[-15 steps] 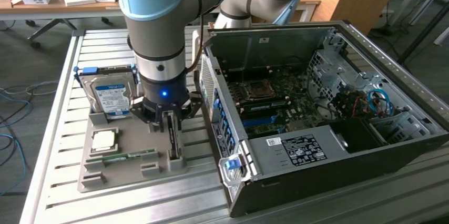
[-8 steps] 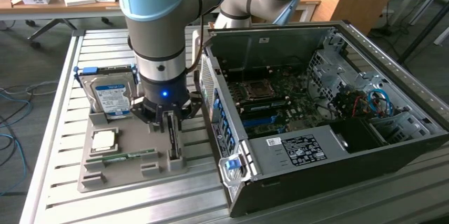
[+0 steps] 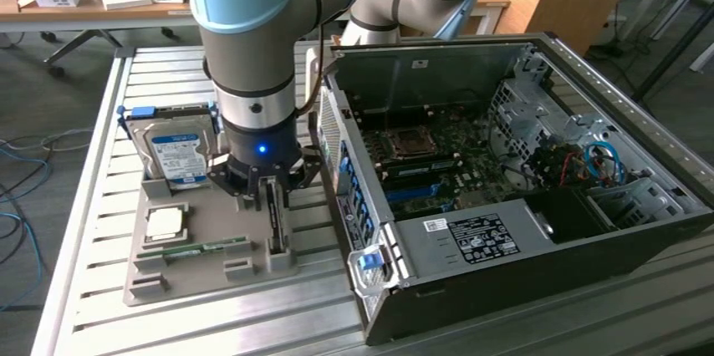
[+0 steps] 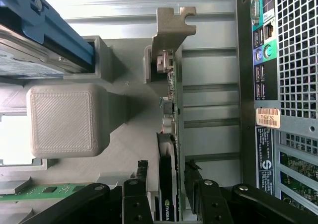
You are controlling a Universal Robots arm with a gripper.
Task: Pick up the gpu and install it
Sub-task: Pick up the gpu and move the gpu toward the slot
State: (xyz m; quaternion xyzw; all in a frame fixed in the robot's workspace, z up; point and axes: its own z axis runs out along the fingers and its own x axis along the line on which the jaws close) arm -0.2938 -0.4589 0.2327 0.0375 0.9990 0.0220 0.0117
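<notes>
The gpu stands on its long edge in a slot of the grey holder tray, its silver end bracket at one end and its black fan side between my fingers. My gripper is open, with one finger on the fan side and the other finger on the green board side. A small gap shows on the fan side. In the exterior view my gripper has come straight down over the gpu on the tray.
On the same tray stand a hard drive with a blue label, a square processor and a narrow memory stick. The open computer case lies close on the exterior view's right, its rear port panel right beside the card.
</notes>
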